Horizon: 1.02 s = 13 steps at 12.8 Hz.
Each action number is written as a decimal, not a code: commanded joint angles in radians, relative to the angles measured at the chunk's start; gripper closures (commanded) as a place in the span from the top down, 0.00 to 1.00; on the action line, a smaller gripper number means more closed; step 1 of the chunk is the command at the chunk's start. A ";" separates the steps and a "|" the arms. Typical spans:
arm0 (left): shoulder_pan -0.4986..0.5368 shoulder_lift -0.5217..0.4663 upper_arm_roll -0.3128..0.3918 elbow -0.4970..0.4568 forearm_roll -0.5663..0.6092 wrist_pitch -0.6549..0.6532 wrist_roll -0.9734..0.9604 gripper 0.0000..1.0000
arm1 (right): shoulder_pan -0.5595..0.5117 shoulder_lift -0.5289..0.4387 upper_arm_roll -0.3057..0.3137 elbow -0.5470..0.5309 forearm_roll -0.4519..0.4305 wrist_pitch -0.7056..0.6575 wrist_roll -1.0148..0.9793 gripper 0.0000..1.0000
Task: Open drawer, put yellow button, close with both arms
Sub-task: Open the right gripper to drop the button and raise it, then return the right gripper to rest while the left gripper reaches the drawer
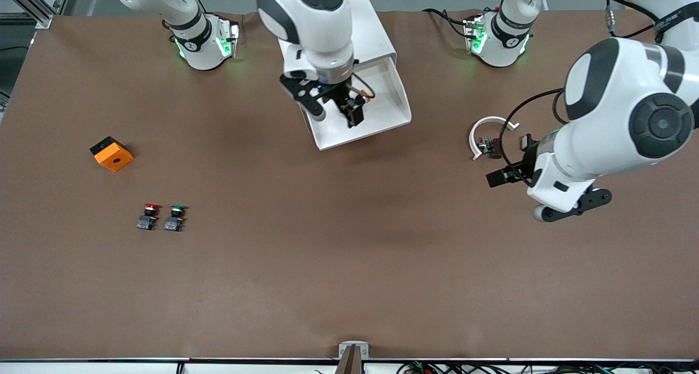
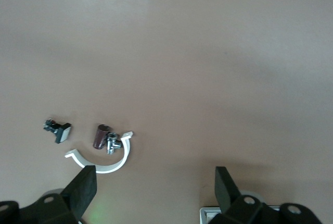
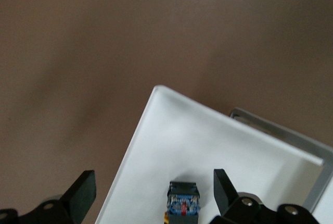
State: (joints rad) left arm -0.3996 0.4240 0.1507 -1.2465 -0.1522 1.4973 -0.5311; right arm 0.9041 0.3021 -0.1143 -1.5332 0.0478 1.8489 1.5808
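The right claw (image 1: 334,107) hung over the pulled-out drawer (image 1: 382,120), fingers spread wide, gripping nothing. The yellow button (image 3: 182,204) lay on the drawer's white tray between those fingers. The left claw (image 1: 510,158) waited wide apart over the desk (image 1: 349,265), empty, near a white curved clip (image 1: 483,131).

no readable text, labels or numbers in any view; only small dark round marks on the black collars of the two arm bases, too small to read.
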 commanded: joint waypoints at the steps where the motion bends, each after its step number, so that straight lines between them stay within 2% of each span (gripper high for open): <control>1: -0.033 -0.025 -0.031 -0.091 0.023 0.099 0.011 1.00 | -0.143 0.005 0.010 0.085 0.001 -0.115 -0.256 1.00; 5: -0.047 -0.025 -0.098 -0.171 0.022 0.225 0.000 1.00 | -0.350 -0.024 0.007 0.091 -0.009 -0.213 -0.679 1.00; 8: -0.048 -0.027 -0.172 -0.270 0.019 0.312 -0.010 1.00 | -0.535 -0.049 0.007 0.093 -0.012 -0.241 -1.053 1.00; 13: -0.062 -0.013 -0.256 -0.341 0.010 0.382 -0.180 1.00 | -0.807 -0.052 0.007 0.157 -0.016 -0.382 -1.537 1.00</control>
State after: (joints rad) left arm -0.4521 0.4252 -0.0838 -1.5549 -0.1514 1.8588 -0.6632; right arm 0.1711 0.2586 -0.1333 -1.4029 0.0385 1.5216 0.1549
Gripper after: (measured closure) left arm 0.000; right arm 0.000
